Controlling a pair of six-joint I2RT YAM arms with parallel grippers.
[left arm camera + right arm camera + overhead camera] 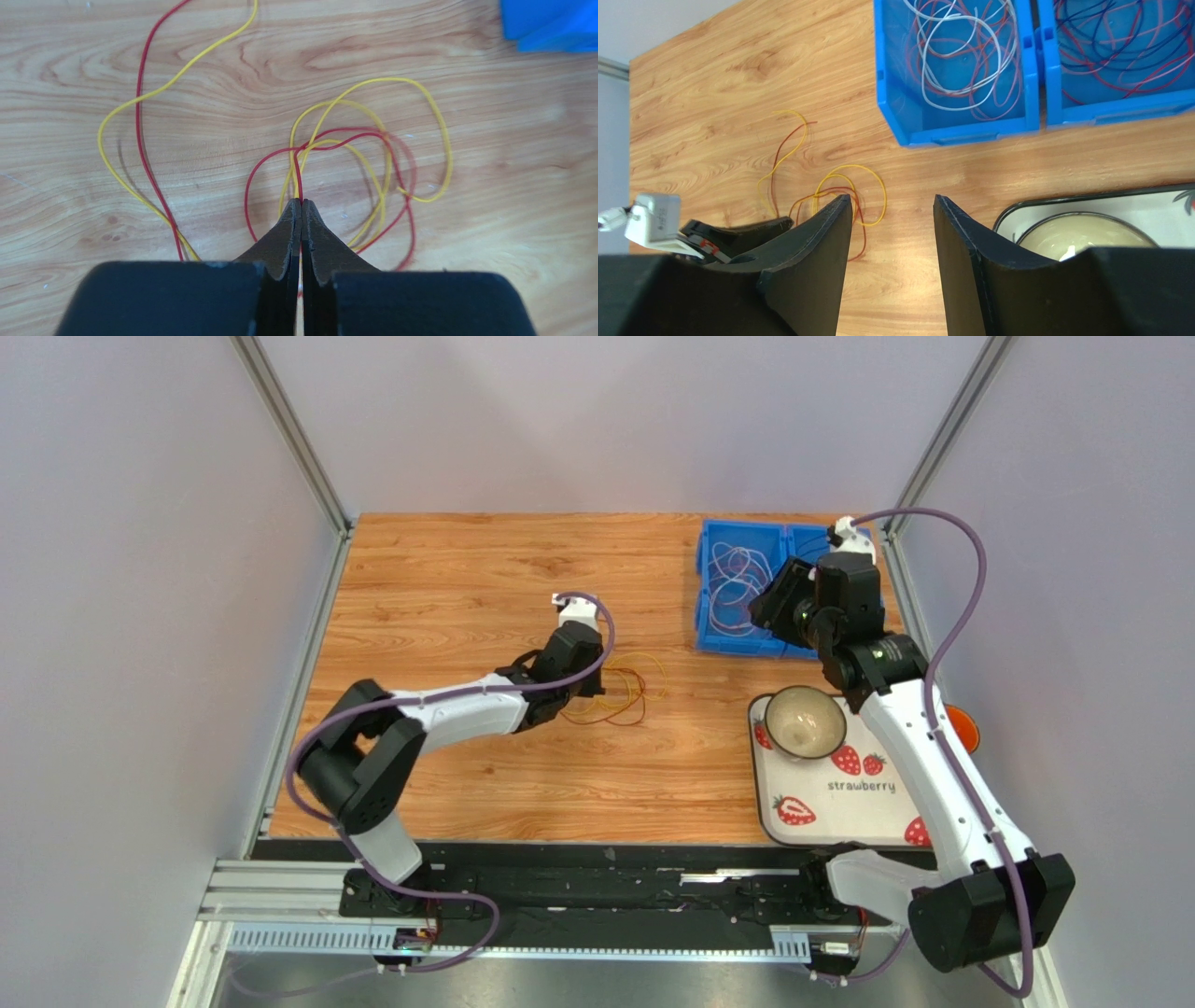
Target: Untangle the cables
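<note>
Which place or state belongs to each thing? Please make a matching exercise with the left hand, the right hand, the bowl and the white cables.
Things:
1. left hand
2. right hand
3. bowl
4. white cables

Places or states:
A. in the blue bin
B. shut on the red cable
C. open, holding nothing
D. on the strawberry tray

Pairs: 1-B; 2-C; 3-D; 4-A

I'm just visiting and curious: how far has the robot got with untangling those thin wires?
Partly, it seems. Several white and red wires lie in the two blue plastic bins, possibly finished ones. In hand: the left gripper is shut on the thin red wire, tangled with the thin yellow wire on the wooden table. Left: separating that pair. The right gripper hangs open, holding nothing.
</note>
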